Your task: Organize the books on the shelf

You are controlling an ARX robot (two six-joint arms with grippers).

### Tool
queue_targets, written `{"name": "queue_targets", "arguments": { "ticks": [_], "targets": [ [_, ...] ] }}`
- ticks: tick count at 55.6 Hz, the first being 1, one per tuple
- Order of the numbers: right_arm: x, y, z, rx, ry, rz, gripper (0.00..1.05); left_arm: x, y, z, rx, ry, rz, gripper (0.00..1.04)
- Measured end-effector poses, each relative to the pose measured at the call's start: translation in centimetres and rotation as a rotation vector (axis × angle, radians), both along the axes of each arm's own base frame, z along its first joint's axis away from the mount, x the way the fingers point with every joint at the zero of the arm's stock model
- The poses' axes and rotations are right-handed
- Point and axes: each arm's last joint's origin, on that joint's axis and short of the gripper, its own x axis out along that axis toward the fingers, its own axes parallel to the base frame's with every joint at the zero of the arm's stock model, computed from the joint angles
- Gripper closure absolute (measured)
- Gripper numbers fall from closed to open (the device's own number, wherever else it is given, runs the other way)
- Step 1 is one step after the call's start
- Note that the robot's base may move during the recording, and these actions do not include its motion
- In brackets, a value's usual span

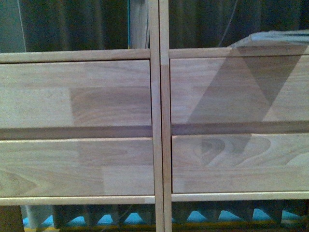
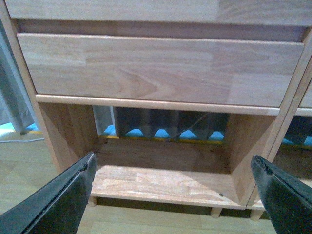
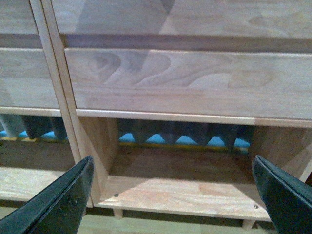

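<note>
The light-wood shelf [image 1: 111, 101] fills the front view with four plain drawer fronts in two columns. A thick book [image 1: 138, 24] with tan page edges and a teal cover edge stands upright in the upper left compartment, against the centre post. A greyish flat book [image 1: 282, 37] lies tilted in the upper right compartment, partly cut off by the frame. My left gripper [image 2: 171, 157] is open and empty before the shelf's lower left compartment [image 2: 161, 183]. My right gripper [image 3: 172, 158] is open and empty before the lower right compartment [image 3: 185, 195]. Neither arm shows in the front view.
Dark curtain folds and blue patches [image 1: 111, 218] show through the backless compartments. The shelf stands on short peg legs [image 2: 214, 212] on a pale wood floor [image 2: 29, 170]. A grey curtain [image 2: 9, 97] hangs left of the shelf.
</note>
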Motion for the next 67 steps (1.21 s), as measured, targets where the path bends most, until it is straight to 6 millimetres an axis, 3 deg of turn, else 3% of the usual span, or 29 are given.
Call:
{"name": "queue_targets", "arguments": {
  "ticks": [11,16,20,28,36,48,67],
  "targets": [
    [0.0,0.0,0.0,0.013,0.002,0.008,0.07,0.0,0.0,0.0,0.0,0.0,0.0,0.07],
    [0.5,-0.2,0.6,0.197,0.02,0.124,0.07,0.0,0.0,0.0,0.0,0.0,-0.002,0.07],
    [1.7,-0.6,2.9,0.405,0.001,0.164,0.07,0.0,0.0,0.0,0.0,0.0,-0.001,0.07],
    [5.4,-0.5,7.6,0.645,-0.047,0.219,0.07,0.0,0.0,0.0,0.0,0.0,0.0,0.07],
    [10.4,0.1,10.3,0.839,-0.008,0.239,0.07,0.0,0.0,0.0,0.0,0.0,-0.001,0.07],
    [17.9,1.0,11.1,1.089,0.083,0.138,0.07,0.0,0.0,0.0,0.0,0.0,0.0,0.07],
    [23.3,1.7,14.6,1.228,0.023,0.127,0.07,0.0,0.0,0.0,0.0,0.0,0.0,0.07]
  ]
}}
